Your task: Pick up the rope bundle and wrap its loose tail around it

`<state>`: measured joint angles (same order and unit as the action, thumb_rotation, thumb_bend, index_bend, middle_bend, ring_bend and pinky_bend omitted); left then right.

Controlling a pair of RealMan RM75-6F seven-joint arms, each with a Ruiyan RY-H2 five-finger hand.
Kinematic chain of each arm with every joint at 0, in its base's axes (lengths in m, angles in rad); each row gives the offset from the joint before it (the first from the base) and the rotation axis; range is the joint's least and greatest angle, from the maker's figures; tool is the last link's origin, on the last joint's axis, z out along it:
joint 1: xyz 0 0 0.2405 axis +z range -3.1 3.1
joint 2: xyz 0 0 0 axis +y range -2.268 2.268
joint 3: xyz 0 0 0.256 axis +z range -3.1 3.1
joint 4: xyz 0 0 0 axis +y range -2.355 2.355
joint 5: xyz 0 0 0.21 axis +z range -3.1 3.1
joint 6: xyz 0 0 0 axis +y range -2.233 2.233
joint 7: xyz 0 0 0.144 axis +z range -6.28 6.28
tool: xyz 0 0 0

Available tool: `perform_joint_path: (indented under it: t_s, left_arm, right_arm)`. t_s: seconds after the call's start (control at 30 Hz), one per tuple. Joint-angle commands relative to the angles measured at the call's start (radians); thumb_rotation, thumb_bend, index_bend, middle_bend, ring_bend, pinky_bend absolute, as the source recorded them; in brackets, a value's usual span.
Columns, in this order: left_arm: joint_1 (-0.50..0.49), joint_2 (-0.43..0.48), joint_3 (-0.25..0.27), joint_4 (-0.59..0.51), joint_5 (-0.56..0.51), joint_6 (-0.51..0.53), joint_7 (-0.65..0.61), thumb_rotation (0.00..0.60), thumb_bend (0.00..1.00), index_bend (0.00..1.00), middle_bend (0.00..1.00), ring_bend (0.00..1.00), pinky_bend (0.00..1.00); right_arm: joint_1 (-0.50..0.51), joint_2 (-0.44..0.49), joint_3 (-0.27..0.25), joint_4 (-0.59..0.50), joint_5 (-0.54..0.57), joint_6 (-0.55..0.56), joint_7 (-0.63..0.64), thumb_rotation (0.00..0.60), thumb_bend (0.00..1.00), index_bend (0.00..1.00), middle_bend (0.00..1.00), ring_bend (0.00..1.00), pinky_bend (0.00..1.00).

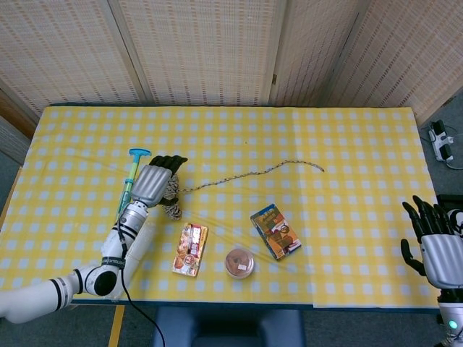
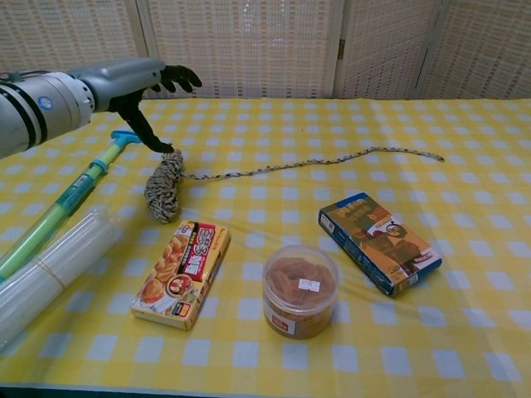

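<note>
Rope bundle (image 2: 163, 186) lies on the counter (image 2: 465, 166) beside the blue pump (image 2: 62, 206), its tail (image 2: 315, 162) stretched away, and the left hand (image 2: 141, 83) hovers above it, fingers (image 2: 178, 79) spread and empty, likely ready to grab.

yellow-white checked tablecloth (image 1: 347, 137); speckled tan-dark rope bundle (image 2: 163, 187); blue box (image 2: 379, 242); green-blue pump (image 2: 58, 214), perhaps translucent.
</note>
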<state>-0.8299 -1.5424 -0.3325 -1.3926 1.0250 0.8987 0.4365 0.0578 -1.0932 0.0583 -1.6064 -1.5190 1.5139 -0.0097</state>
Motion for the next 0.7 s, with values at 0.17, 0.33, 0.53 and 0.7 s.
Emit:
perform_joint_path:
  t_s: [0.17, 0.33, 0.53, 0.7]
  left_arm:
    - [-0.07, -0.126, 0.024, 0.099, -0.146, -0.004, 0.117, 0.6, 0.21, 0.16, 0.19, 0.16, 0.15]
    - [-0.09, -0.192, 0.043, 0.175, -0.211, 0.011, 0.172, 0.6, 0.21, 0.15, 0.17, 0.14, 0.15]
    - [-0.097, -0.249, 0.08, 0.264, -0.258, 0.06, 0.274, 0.6, 0.2, 0.13, 0.15, 0.12, 0.15]
    - [-0.091, -0.26, 0.088, 0.289, -0.293, 0.09, 0.329, 0.6, 0.2, 0.11, 0.14, 0.11, 0.14]
  right_arm:
    - [-0.005, 0.001, -0.002, 0.01, 0.004, -0.001, 0.019, 0.6, 0.56, 0.0, 0.0, 0.05, 0.0]
    - [-0.003, 0.001, -0.007, 0.019, -0.006, -0.008, 0.043, 0.6, 0.56, 0.0, 0.0, 0.05, 0.0]
    - [0.002, 0.002, -0.009, 0.024, -0.004, -0.021, 0.059, 0.6, 0.56, 0.0, 0.0, 0.04, 0.0]
    - [0.002, -0.002, -0.008, 0.031, -0.004, -0.023, 0.066, 0.6, 0.56, 0.0, 0.0, 0.04, 0.0]
